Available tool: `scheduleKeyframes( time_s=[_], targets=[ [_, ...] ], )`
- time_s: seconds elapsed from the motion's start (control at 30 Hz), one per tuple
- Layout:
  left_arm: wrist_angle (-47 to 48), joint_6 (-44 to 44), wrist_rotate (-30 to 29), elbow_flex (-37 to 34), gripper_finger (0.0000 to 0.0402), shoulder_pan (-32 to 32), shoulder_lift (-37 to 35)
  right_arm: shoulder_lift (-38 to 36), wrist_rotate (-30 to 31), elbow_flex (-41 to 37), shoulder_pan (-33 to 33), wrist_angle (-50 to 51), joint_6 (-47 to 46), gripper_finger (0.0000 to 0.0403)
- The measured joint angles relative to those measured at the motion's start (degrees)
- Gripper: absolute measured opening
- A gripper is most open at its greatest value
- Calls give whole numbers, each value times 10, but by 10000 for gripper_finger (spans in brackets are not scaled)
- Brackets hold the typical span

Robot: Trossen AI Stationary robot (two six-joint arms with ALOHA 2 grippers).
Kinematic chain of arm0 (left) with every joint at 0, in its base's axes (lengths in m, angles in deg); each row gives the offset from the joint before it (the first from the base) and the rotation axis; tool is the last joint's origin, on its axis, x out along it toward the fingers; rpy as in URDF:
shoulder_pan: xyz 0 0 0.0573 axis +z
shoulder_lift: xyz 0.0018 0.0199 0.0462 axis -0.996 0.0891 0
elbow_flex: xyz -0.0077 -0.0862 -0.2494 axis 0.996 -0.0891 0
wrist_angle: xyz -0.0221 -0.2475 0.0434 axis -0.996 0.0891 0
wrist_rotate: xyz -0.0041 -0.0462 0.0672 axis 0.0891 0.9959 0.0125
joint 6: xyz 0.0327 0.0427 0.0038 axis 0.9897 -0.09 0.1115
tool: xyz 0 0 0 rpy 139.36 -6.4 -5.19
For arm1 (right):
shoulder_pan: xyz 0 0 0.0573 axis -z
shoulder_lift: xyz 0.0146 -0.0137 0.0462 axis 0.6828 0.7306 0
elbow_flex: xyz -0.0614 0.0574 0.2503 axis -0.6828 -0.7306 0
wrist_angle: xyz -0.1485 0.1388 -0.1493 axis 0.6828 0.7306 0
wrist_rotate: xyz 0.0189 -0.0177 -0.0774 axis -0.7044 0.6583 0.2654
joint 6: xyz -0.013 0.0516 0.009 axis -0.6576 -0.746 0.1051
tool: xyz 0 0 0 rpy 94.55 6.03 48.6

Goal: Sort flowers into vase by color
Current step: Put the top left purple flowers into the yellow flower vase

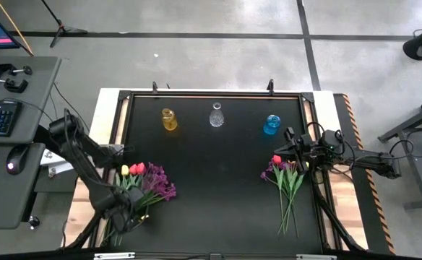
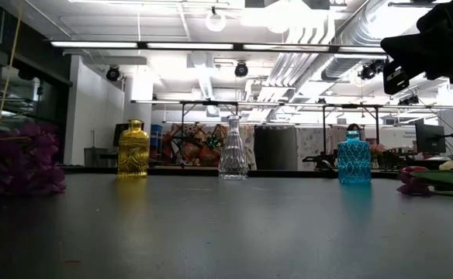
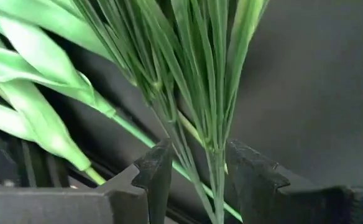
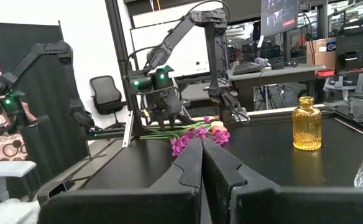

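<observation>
Between the left gripper's jaws we see only green stems; their blooms run off the picture's edge, so we cannot tell their colour. From above, the arm covers those jaws and the stem ends of the left bunch. In the level view, the purple spray is cut by the edge, and the right bunch too.

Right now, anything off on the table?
Nothing spilled or broken. All three vases, yellow, clear and blue, stand upright and empty; the flowers lie in two heaps, unsorted.
</observation>
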State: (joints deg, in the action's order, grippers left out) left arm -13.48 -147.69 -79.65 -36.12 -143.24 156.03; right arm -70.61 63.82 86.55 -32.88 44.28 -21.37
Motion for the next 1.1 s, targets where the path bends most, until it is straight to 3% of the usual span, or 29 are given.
scheduleKeyframes(
  time_s=[0.27, 0.57, 0.83, 1.1],
  targets=[
    [-22, -6, 20, 0, 135, -10, 46, 0, 0, 0, 0, 0, 0, 0],
    [-43, -3, 24, 0, 135, -9, 32, 0, 0, 0, 0, 1, 0, 0],
    [-69, 8, 2, 0, 135, -9, -2, 0, 0, 0, 0, 3, 0, 0],
    [-85, 7, -28, 0, 135, -18, 14, 0, 0, 0, 0, 4, 0, 0]
  ],
)
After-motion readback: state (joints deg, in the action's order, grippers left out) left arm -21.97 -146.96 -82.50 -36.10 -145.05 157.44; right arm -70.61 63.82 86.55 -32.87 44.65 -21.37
